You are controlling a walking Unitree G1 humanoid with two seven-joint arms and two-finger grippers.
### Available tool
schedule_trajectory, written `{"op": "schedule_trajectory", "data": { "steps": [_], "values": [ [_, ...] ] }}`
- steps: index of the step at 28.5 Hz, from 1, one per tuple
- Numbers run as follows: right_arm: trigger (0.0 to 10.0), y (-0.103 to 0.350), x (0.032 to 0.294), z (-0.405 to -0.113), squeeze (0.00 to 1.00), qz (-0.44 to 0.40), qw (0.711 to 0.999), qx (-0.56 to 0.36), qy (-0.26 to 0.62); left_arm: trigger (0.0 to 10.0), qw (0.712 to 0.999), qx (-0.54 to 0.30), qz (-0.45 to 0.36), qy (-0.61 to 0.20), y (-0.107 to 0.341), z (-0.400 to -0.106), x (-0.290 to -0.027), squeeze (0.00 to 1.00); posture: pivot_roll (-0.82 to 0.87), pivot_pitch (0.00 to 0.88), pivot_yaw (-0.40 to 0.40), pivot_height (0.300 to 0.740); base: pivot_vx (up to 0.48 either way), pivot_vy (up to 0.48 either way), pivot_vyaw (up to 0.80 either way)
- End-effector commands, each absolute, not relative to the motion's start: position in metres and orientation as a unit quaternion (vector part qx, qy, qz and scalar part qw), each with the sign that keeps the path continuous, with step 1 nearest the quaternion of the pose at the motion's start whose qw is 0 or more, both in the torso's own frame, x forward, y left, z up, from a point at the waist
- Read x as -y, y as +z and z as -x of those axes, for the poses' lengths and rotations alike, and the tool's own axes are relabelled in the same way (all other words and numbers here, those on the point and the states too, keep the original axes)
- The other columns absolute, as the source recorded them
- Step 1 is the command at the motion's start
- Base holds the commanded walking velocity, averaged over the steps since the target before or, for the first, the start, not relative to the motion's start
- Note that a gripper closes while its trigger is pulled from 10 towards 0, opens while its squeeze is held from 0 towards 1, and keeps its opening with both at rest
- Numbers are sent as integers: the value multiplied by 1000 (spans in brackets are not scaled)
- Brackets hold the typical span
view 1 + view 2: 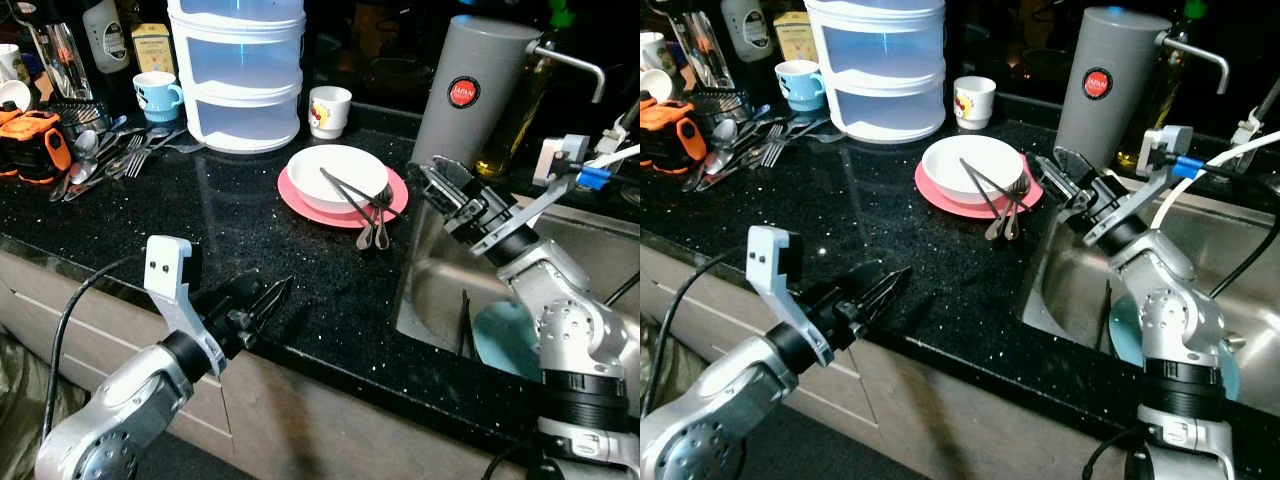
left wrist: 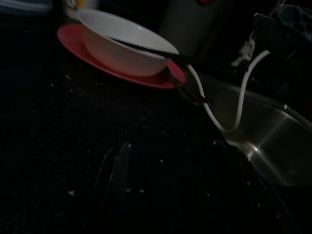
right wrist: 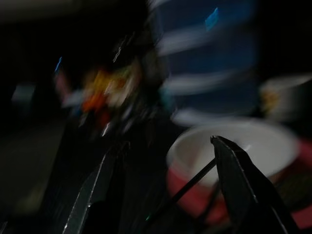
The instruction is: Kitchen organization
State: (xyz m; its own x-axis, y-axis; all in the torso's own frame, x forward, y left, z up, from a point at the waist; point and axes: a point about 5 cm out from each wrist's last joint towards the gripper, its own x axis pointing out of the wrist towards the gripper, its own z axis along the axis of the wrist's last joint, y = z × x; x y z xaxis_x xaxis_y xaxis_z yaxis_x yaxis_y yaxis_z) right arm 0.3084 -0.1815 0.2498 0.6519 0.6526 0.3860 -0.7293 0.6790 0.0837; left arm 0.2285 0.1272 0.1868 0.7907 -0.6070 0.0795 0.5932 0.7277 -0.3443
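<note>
A white bowl sits on a pink plate in the middle of the black counter. Dark chopsticks lie across the bowl, and a fork and spoon lean off the plate's right rim. My right gripper hovers open just right of the plate, over the sink's left edge, and points at the bowl. In the right wrist view the bowl is partly behind its right finger. My left gripper hangs low over the counter's front edge, open and holding nothing, well short of the bowl.
A steel sink on the right holds a teal plate. Behind it stand a grey flask and a faucet. Loose cutlery, a blue mug, plastic drawers and a white mug line the back.
</note>
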Motion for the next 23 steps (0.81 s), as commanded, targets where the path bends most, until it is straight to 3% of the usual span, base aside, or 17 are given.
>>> {"op": "schedule_trajectory", "data": {
  "steps": [1,7,23],
  "values": [
    [10000,239,167,-302,0,-80,892,127,426,10000,929,-15,177,-325,188,-228,-125,0,104,0,-12,740,0,0,0],
    [10000,224,159,-304,0,15,905,85,418,10000,928,-15,177,-327,188,-228,-125,0,103,0,-12,740,0,0,0],
    [10000,237,165,-314,0,20,928,121,351,10000,928,-14,178,-326,188,-228,-124,0,101,0,-13,740,0,0,0]
  ]
}}
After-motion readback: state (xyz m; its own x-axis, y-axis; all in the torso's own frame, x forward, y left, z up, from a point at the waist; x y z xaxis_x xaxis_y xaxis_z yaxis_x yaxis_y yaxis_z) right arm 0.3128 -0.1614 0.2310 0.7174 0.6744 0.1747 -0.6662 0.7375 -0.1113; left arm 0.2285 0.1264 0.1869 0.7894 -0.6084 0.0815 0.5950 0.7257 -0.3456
